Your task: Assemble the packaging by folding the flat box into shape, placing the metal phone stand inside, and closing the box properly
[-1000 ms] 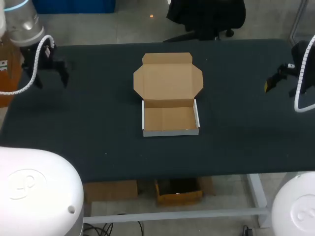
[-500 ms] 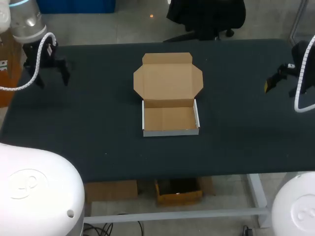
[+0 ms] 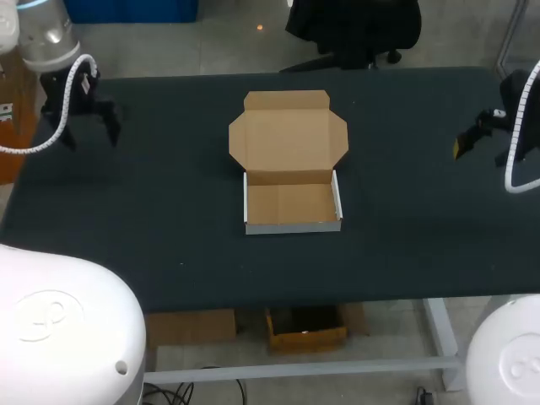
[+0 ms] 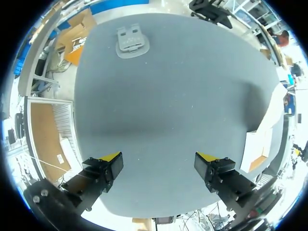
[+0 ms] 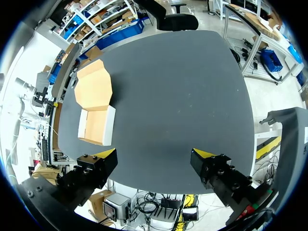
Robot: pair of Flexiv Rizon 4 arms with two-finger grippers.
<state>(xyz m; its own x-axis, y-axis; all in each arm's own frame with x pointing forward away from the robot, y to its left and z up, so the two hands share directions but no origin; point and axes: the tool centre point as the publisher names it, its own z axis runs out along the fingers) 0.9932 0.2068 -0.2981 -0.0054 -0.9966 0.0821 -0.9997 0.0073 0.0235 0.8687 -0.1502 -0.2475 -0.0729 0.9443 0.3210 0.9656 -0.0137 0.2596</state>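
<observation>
While the left gripper (image 4: 159, 158) gapes, what seems the stand (image 4: 132, 42) lies ahead

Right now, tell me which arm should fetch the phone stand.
Left. The phone stand lies on the table ahead of the left gripper, which is open and empty. The right gripper, also open, sees only the box in its wrist view, no stand.

gripper (image 4: 159, 157) above dark table (image 4: 173, 101), fingers spread wide; metal phone stand (image 4: 132, 41) well ahead; box (image 4: 261, 144) off to one side.
</observation>
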